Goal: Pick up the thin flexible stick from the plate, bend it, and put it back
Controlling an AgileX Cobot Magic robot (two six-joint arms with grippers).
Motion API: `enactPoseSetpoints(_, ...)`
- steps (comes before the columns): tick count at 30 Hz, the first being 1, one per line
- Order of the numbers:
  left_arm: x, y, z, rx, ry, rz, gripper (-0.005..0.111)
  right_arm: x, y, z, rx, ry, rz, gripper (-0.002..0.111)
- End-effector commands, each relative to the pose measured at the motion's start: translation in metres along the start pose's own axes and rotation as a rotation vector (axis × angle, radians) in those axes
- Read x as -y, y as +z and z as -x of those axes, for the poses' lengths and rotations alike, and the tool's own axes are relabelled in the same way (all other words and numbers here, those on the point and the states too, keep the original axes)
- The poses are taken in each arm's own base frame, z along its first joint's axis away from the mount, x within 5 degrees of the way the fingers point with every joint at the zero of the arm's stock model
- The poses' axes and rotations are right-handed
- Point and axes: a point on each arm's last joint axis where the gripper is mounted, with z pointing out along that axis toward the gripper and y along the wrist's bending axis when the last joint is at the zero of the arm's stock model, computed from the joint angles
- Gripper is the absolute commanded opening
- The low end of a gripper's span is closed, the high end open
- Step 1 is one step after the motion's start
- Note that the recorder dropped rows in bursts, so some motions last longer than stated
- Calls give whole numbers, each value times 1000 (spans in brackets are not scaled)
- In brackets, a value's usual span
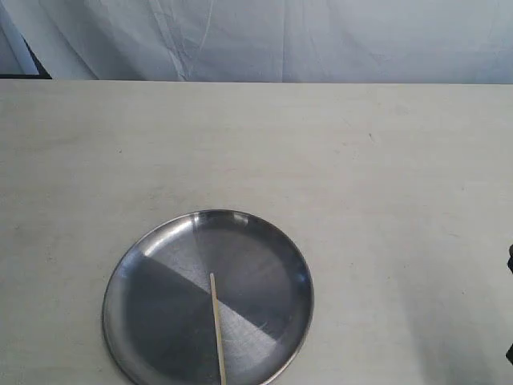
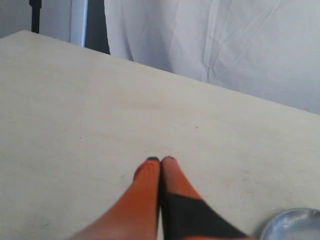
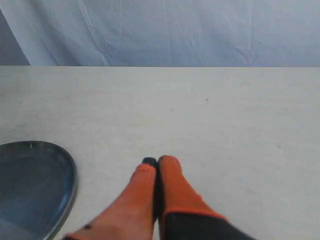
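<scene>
White draped cloth [image 1: 321,40] backs a pale cream tabletop [image 1: 361,160]. The orange-fingered left gripper [image 2: 160,160] and right gripper [image 3: 158,161] have jaws pressed together on nothing, flanking the round shiny silver metal plate [image 1: 160,321], seemingly ready to reach in. On it lies the thin pale cream-yellow stick [image 1: 217,329], straight, untouched.

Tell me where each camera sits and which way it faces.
Exterior: high up, looking down at the table, the plate and the thin flexible stick; no gripper shows.
Left wrist: low over the table, facing the curtain; the shut left gripper shows.
Right wrist: likewise, behind the shut right gripper.
Shared: both wrist views catch an edge of the plate.
</scene>
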Motion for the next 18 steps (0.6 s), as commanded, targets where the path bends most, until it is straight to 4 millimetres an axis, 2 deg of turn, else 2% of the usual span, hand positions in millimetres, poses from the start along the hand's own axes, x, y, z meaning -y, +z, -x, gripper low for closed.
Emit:
enactPoseSetpoints(1,1,0,1,16,7,-15,0,-2,-1,8,89,217,26,1)
enactPoseSetpoints(3,1,0,1,16,7,-15,0,-4,-2,16,160,621,98,1)
enactPoseSetpoints(5,1,0,1,16,9,-15,0,1,-4,25,275,787,99,1)
enactPoseSetpoints(7,1,0,1,16,9,-15,0,6,-6,30,347,851,83,1)
enactPoseSetpoints(14,1,0,1,16,7,-15,0,20,-13,42,562,878,8,1)
enactPoseSetpoints(16,1,0,1,16,7,-15,0,20,-14,42,570,1003,38,1)
enactPoseSetpoints(18,1,0,1,16,7,-15,0,19,-13,41,549,1274,129,1)
